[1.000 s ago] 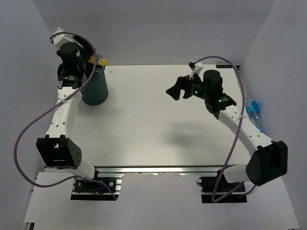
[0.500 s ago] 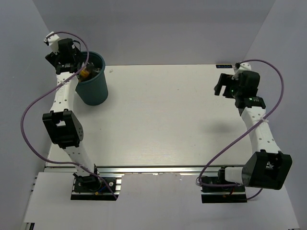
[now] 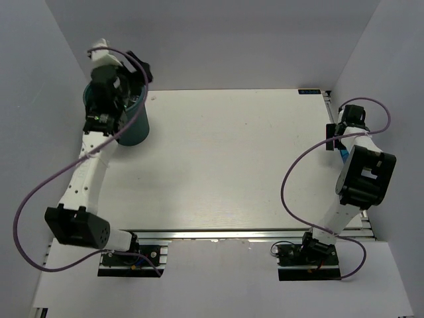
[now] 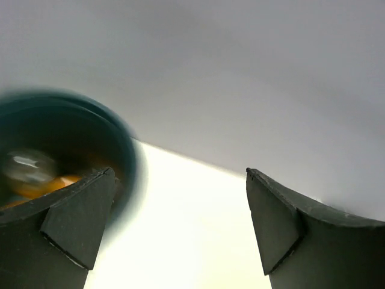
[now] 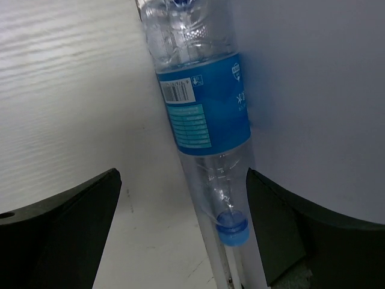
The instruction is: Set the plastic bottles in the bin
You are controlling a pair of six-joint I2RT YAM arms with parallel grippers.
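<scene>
From above, the left arm reaches to the far left corner of the desk [image 3: 225,159], where the dark teal bin [image 3: 134,127] stands upright just beside the back wall; the left fingers [image 3: 138,67] hang above the bin's far rim, pointing toward that wall, and the arm covers most of the bin's mouth. The right arm is folded along the right edge of the desk, its right fingers [image 3: 331,137] aimed down next to a clear bottle with a blue label [image 3: 343,156], of which only a blue sliver shows on the desk side of the arm. In the left wrist view the two dark fingers [image 4: 78,223] are spread wide with nothing between them; the bin, blurred, fills the lower left, and inside it lies an orange bottle [image 4: 45,185] with something pale beside it that is too blurred to name. Beyond are bare desk and the back wall [image 4: 240,72]. In the right wrist view the fingers [image 5: 60,235] are likewise spread wide and hold nothing. The clear bottle [image 5: 201,108] lies on its side in the seam where the desk meets the right wall [image 5: 313,90], touching the wall, its blue cap [image 5: 231,229] nearest the camera, between the two fingers but apart from both.
</scene>
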